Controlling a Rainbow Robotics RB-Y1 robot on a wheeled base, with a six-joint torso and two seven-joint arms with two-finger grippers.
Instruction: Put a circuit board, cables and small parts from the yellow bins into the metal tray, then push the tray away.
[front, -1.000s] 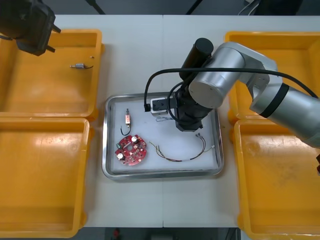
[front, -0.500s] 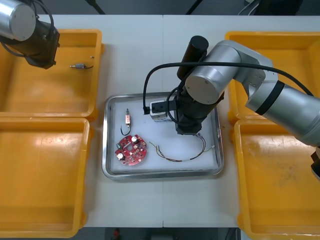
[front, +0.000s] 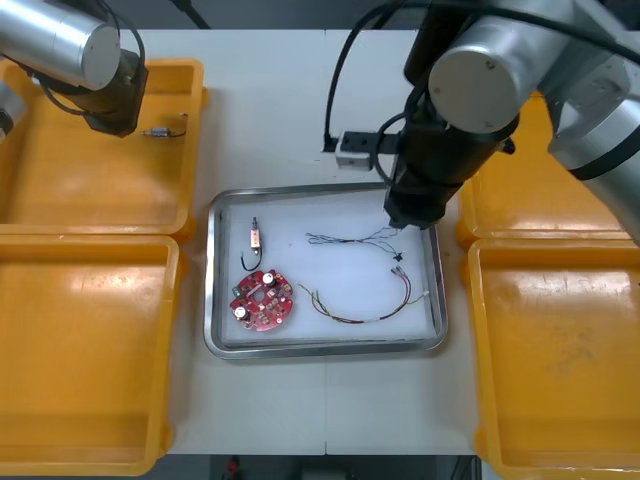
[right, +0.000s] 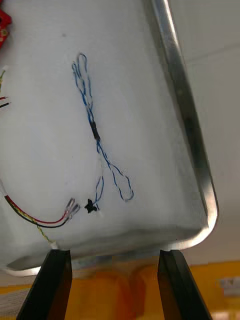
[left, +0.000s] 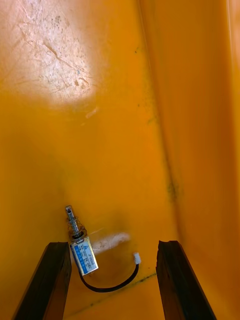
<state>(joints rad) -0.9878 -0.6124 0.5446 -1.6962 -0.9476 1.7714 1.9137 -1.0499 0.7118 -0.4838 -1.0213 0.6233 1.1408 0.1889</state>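
Left end effector (left: 112, 246) wide beside small metal part (left: 85, 255) | I'd centre on it first | right end effector (right: 115, 252) wide, well apart

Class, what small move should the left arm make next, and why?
Probably shift the open left gripper sideways to centre it: the small silver metal part with a black lead in the yellow plastic bin lies beside one finger, off centre.
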